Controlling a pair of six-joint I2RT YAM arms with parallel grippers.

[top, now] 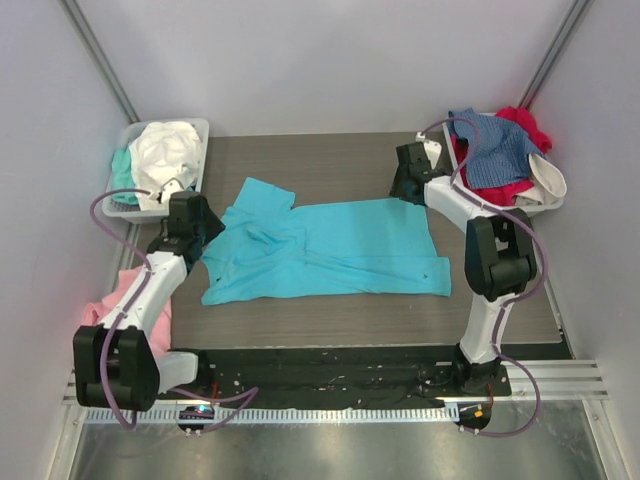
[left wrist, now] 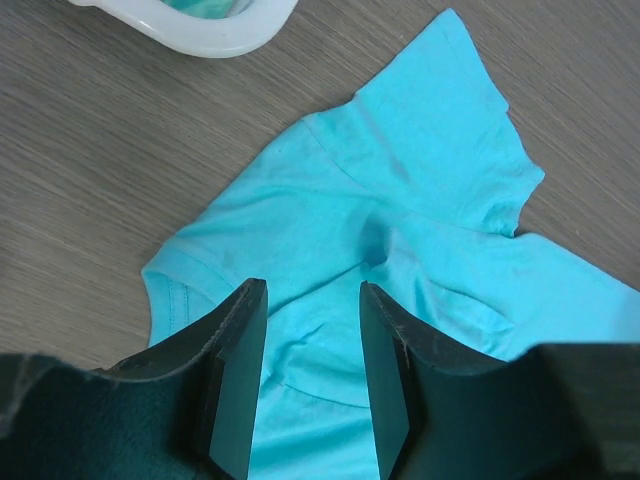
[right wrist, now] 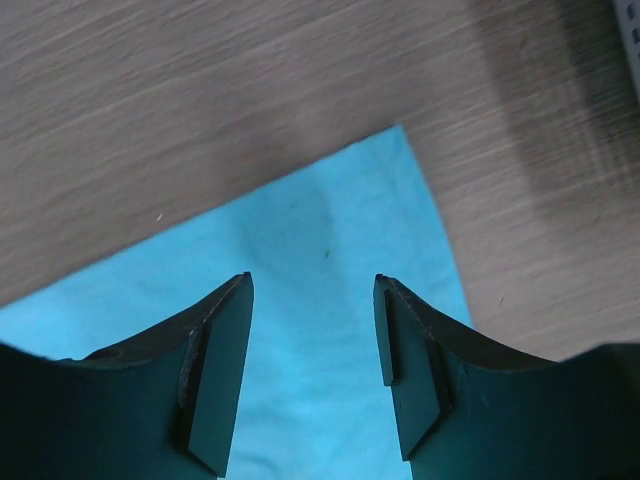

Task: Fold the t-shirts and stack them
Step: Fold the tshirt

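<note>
We see bright, even, diffuse light throughout. A soft shadow darkens the table (right wrist: 560, 120) in our right wrist view.

tee (top: 330, 250): turquoise cloth, soft knit, matt, creased, stitched hems.
white tee (top: 165, 150): cloth, matt, crumpled.
pink tee (top: 118, 283): cloth, matt.
table (top: 330, 160): grey-brown wood grain, matt, fine streaks.
tray (left wrist: 200, 38): pale plastic, smooth, slight sheen.
left fingers (left wrist: 235, 380): black, matt, hard, flat smooth faces.
arm shells (top: 150, 292): white, smooth, glossy plastic.
front plate (top: 330, 455): bare metal, brushed, dull shine.
walls (top: 300, 60): white, flat, matt.
</note>
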